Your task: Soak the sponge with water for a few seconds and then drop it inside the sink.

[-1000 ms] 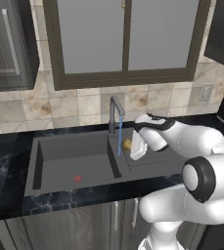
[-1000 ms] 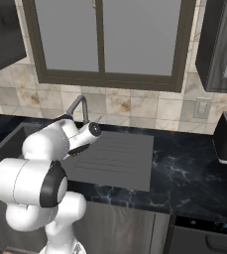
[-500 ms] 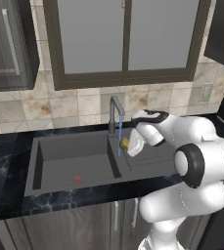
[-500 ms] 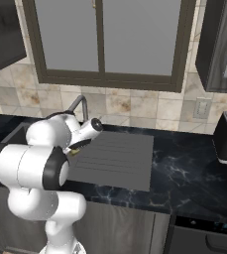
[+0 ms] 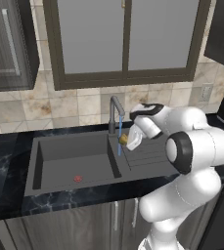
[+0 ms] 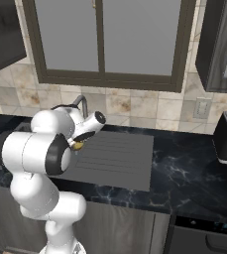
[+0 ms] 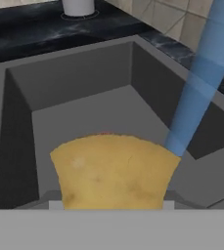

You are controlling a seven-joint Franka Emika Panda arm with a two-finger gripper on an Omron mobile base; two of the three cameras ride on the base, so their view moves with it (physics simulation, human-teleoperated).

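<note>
Since the earlier frames the arm's elbow has risen and drawn in toward the sink, while the hand has stayed by the faucet with hardly any shift. Base unmoved; scene framing unchanged.

Gripper: clenched on the sponge, jaws drawn in close around the block. In the left base view the sponge shows as a small yellow-tan lump at the tip of the hand, just beside the water, which falls as a thin pale-blue line from the faucet spout. In the right base view a sliver of yellow sponge peeks out under the hand, gripper tucked behind the arm's own elbow; jaws themselves not discernible there.

Hand view: sponge sits wide across the lower middle, held at its near end. Water runs as a blue column from upper right down to the sponge's right upper corner and meets it there; contact appears to be at the edge only.

Sponge position: held in the air above the sink, over the right end of the basin near the divider to the ribbed drainboard. Red drain mark lies on the basin floor, well apart to the left. Black marbled countertop surrounds the unit.
</note>
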